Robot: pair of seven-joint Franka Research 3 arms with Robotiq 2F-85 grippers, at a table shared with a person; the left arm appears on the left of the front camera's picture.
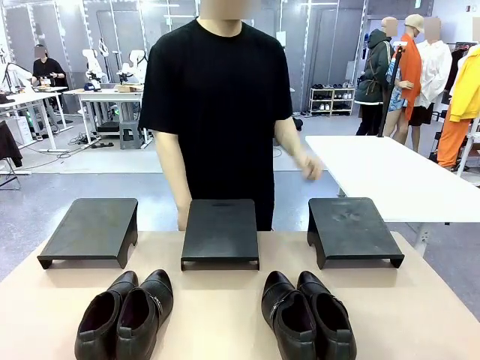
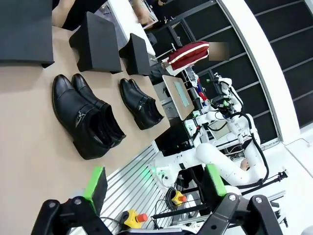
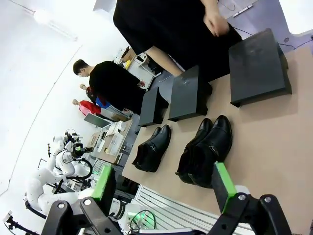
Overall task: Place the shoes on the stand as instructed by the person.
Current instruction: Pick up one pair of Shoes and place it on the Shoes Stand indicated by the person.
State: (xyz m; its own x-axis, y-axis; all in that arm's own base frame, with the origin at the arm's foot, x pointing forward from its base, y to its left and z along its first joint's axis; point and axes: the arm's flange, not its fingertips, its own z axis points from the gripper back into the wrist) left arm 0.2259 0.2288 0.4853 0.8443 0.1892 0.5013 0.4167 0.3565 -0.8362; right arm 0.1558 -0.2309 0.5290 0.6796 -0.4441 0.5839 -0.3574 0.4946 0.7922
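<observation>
Two pairs of glossy black shoes (image 1: 142, 307) | left hand (image 2: 155, 182) released | right hand (image 3: 164, 185) released

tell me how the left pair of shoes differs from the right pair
The left pair lies before the gap between the left stand and the middle stand; the right pair before that between the middle stand and the right stand. The left pair's toes angle rightward, the right pair's leftward. Both are glossy black, side by side, on no stand.

Open lab hall, white worktables (image 1: 390, 174)
</observation>
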